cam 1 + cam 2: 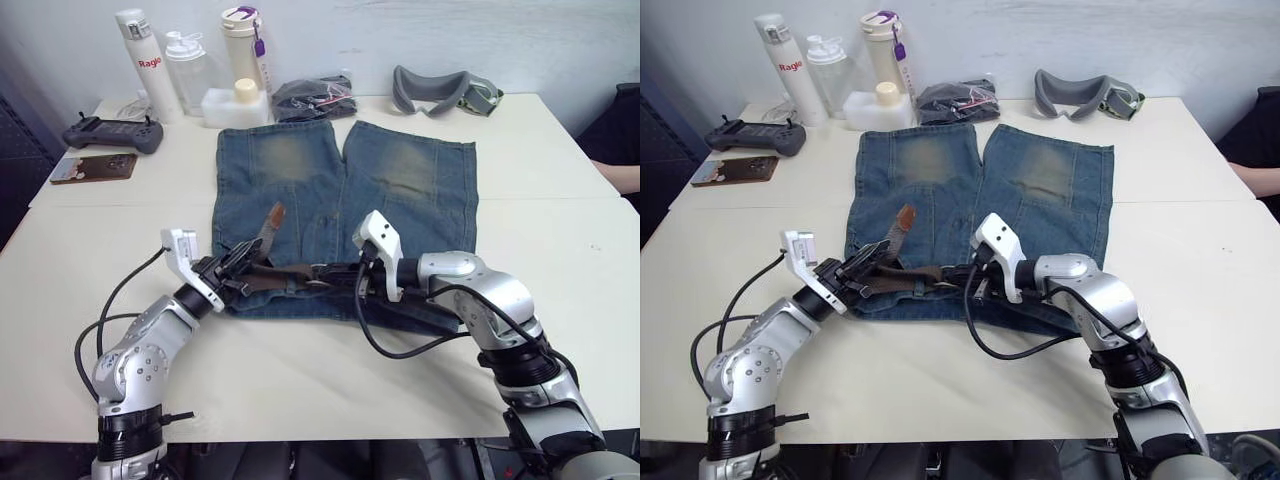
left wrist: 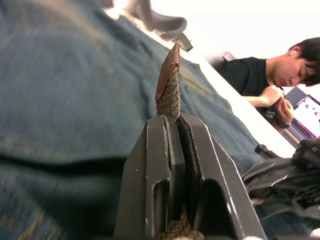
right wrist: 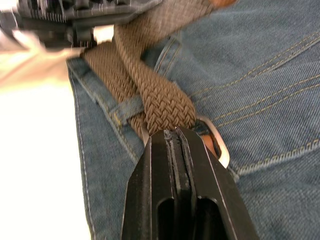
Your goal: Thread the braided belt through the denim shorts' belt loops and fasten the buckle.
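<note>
Clamped together on the braided belt (image 2: pixel 169 95), the jaws of the left gripper (image 1: pixel 240 258) pinch the strap just below its reddish-brown leather tip, which sticks up and away from the gripper over the denim shorts (image 1: pixel 400 170). Jaws of the right gripper (image 3: pixel 176 137) are likewise closed, squeezing the woven strap where it bends beside the buckle (image 3: pixel 221 150), whose silvery frame lies against the denim just by the black fingers. In the right wrist view the strap passes under one of the belt loops (image 3: pixel 126 107) on the waistband, then runs on toward the left gripper. The shorts lie flat on the white bench (image 1: pixel 560 160), waistband toward the robot and legs pointing to the far edge, with the belt lying along the waistband between the two grippers. At the far side stand a white bottle (image 1: pixel 137 55) with red lettering that appears to read "Ragio", a clear bottle (image 1: pixel 186 68) and a cream bottle (image 1: pixel 243 45) with a purple tag. Near them lie a black bundle (image 1: pixel 313 98), a grey padded goggle strap (image 1: pixel 443 92), a dark controller (image 1: pixel 113 132) and a brown phone (image 1: pixel 94 167). A person in a black shirt (image 2: pixel 280 75) sits beyond the bench in the left wrist view.
</note>
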Available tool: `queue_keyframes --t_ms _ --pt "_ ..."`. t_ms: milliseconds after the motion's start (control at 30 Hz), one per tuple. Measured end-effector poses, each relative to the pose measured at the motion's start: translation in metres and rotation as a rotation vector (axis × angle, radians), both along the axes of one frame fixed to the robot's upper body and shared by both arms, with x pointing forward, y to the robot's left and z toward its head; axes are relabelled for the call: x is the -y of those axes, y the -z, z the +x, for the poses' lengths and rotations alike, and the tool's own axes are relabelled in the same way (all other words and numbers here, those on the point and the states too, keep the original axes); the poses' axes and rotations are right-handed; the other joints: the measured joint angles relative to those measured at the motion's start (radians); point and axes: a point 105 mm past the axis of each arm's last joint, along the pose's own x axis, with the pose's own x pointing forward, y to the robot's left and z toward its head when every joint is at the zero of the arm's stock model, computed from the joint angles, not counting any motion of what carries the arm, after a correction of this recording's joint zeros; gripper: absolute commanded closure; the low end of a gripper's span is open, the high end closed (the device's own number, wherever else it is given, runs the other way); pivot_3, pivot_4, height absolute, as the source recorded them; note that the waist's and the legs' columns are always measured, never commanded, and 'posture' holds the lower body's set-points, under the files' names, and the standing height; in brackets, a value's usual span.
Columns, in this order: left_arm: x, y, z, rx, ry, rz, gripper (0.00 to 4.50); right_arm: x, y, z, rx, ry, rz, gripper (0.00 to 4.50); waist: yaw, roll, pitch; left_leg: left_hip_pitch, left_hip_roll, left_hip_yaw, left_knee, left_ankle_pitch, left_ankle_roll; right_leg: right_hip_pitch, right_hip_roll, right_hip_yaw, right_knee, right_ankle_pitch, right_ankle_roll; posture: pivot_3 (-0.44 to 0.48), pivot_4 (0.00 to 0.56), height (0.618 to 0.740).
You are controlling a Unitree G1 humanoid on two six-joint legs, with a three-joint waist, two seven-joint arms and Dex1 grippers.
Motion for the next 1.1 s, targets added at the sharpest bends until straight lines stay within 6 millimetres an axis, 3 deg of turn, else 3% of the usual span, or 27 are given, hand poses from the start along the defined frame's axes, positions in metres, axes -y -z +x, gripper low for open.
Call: queue_keyframes --t_ms 433,667,1100 --pt "-0.001 0.005 -0.003 0.019 -0.047 -0.046 4.50 -0.006 0.004 -0.002 -0.020 -0.026 -0.001 4.46 0.000 0.000 -0.001 0.001 -0.001 -0.001 0.000 0.000 0.000 0.000 0.000 0.000 0.000 0.000 0.000 0.000 0.150 0.627" --pt "0.002 0.008 -0.004 0.014 -0.048 -0.055 4.50 0.021 -0.018 0.006 -0.046 0.026 -0.051 4.46 0.001 0.000 0.000 0.001 -0.003 -0.003 0.000 0.000 0.001 0.000 -0.001 0.000 -0.001 0.000 0.000 0.000 0.150 0.627" --pt "0.004 0.009 -0.002 0.022 -0.051 -0.062 4.50 0.010 0.000 0.003 -0.142 0.021 -0.096 4.46 0.001 0.001 -0.001 0.001 -0.007 -0.008 -0.001 0.001 0.000 0.000 -0.001 0.000 -0.001 0.000 0.000 0.000 0.150 0.627"
